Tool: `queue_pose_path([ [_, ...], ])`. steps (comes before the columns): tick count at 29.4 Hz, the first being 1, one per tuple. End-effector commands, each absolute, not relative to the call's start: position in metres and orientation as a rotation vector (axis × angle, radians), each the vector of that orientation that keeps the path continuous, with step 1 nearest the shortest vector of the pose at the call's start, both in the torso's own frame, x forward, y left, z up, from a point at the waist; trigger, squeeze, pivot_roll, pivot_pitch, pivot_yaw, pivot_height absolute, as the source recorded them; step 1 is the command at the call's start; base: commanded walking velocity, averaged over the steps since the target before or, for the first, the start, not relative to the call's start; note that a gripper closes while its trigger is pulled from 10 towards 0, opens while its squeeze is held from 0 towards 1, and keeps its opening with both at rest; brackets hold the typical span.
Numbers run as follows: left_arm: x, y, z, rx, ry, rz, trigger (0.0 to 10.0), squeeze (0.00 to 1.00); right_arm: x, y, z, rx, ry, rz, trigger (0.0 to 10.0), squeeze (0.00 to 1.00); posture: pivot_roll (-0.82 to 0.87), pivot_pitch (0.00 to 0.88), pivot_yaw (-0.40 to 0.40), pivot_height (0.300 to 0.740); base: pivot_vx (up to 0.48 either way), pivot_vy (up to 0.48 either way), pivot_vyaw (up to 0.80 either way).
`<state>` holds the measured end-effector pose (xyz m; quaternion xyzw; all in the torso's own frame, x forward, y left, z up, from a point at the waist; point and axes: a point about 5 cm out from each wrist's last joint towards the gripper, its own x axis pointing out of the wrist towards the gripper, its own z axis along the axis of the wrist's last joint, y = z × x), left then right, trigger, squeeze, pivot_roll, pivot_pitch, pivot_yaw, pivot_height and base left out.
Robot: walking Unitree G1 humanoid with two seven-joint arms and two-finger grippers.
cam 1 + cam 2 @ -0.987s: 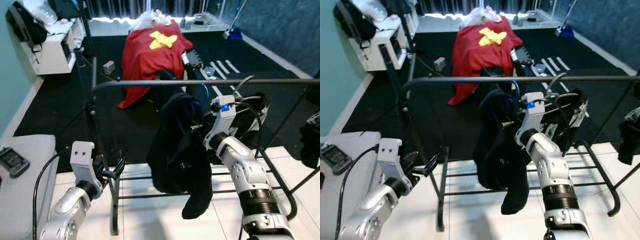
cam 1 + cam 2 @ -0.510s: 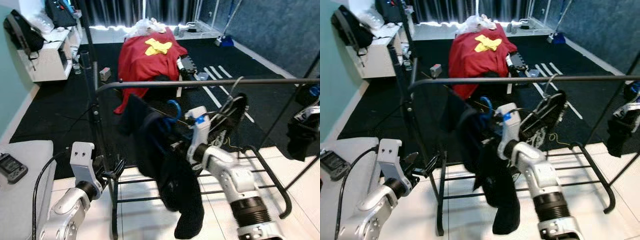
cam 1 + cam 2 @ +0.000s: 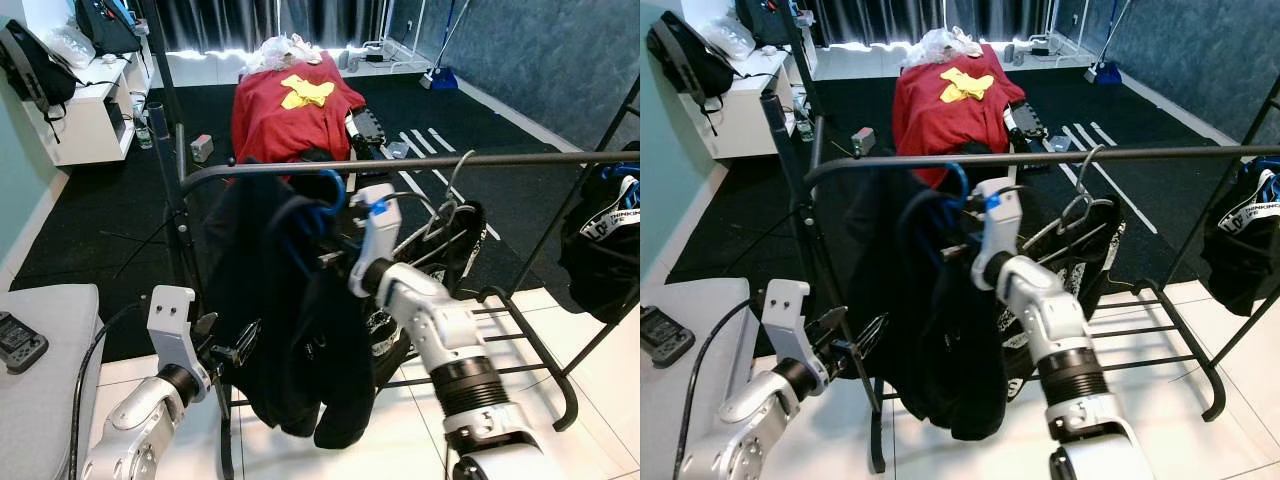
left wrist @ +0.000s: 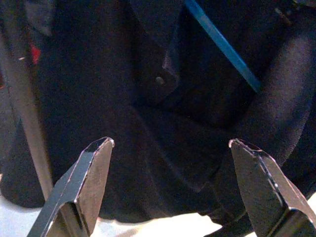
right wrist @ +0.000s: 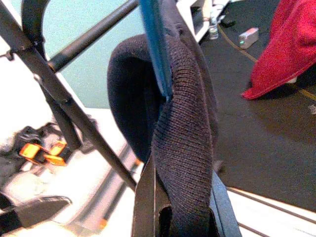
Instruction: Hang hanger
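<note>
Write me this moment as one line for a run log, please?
step: hanging | right claw: shut on blue hanger with dark garment | hook: at rail | left claw: open, low

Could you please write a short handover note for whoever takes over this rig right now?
Right gripper: shut on the dark garment that hangs on the blue hanger, held up just under the rack's rail.
Left gripper: open, low beside the rack's post, fingers pointing at the garment, touching nothing.
Done: garment carried sideways to the rail's left end; another hanger with dark clothing already hangs to its right.
Left: I cannot tell whether the blue hook is over the rail; seat it, then release and withdraw the right arm.
</note>
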<state>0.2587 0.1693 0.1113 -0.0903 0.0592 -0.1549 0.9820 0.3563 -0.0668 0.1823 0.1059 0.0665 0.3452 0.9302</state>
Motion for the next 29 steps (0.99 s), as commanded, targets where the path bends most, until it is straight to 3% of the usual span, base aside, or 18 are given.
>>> queue_pose_path([
  [1,0.257,0.171,0.106,-0.175,0.14,-0.317,10.0,0.0,0.363,-0.063,0.201,0.26,0.063,0.698,10.0,0.0,-0.06,0.043,-0.013,0.74,0.0,0.0,0.0],
  [10,0.256,0.17,0.106,-0.185,0.138,-0.324,10.0,0.0,0.38,-0.078,0.207,0.259,0.031,0.548,10.0,0.0,-0.06,0.047,-0.014,0.74,0.0,0.0,0.0],
  [18,0.256,0.169,0.106,-0.187,0.139,-0.337,10.0,0.0,0.402,-0.13,0.214,0.157,0.055,0.28,10.0,0.0,-0.06,0.054,-0.011,0.74,0.0,0.0,0.0],
  [29,0.256,0.169,0.106,-0.185,0.139,-0.334,10.0,0.0,0.404,-0.137,0.208,0.098,0.1,0.272,10.0,0.0,-0.06,0.056,-0.012,0.74,0.0,0.0,0.0],
])
